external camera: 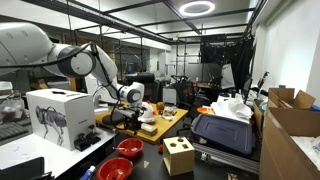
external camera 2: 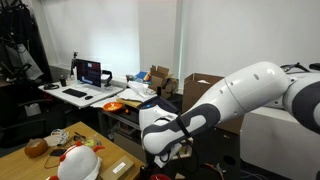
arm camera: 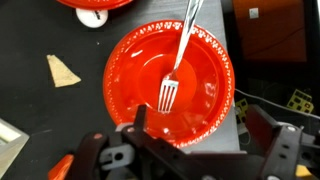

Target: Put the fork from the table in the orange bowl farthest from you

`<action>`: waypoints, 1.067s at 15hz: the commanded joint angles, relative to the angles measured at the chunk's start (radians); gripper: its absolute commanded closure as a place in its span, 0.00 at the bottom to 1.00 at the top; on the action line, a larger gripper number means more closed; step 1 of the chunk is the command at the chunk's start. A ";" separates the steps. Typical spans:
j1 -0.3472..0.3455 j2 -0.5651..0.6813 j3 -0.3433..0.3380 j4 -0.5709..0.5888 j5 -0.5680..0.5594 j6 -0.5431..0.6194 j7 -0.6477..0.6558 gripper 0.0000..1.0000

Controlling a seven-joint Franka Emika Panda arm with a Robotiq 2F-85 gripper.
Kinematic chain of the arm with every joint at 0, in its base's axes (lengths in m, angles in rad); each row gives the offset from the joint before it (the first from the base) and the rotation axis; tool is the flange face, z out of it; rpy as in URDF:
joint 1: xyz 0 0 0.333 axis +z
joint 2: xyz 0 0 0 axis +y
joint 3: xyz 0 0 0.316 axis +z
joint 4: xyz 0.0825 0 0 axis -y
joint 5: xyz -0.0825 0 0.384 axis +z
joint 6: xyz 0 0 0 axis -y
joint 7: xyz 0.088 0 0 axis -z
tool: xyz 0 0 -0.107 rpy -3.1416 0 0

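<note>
In the wrist view a silver fork (arm camera: 176, 62) lies inside an orange bowl (arm camera: 128, 72), with its tines toward my gripper and its handle leaning over the far rim. My gripper (arm camera: 198, 120) is open and empty, its two dark fingers hanging above the bowl's near edge, apart from the fork. In an exterior view the gripper (external camera: 133, 96) hovers over the black table. In an exterior view my arm (external camera 2: 215, 110) fills the foreground and the bowl's rim shows at the bottom edge; the wood table's corner (external camera 2: 105, 152) shows at lower left.
A second red bowl (arm camera: 95, 6) sits just beyond, and a yellow wedge (arm camera: 62, 70) lies beside the bowl. A white robot-dog box (external camera: 60, 115), two red bowls (external camera: 125, 158), a wooden cube (external camera: 180, 156), a dark blue case (external camera: 225, 132) and cardboard boxes (external camera: 295, 120) surround the table.
</note>
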 commanded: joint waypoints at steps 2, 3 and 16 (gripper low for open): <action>-0.036 -0.203 -0.034 -0.197 0.006 0.061 0.061 0.00; -0.043 -0.236 -0.041 -0.225 0.005 0.062 0.070 0.00; -0.233 -0.751 -0.040 -0.637 0.054 -0.132 -0.092 0.00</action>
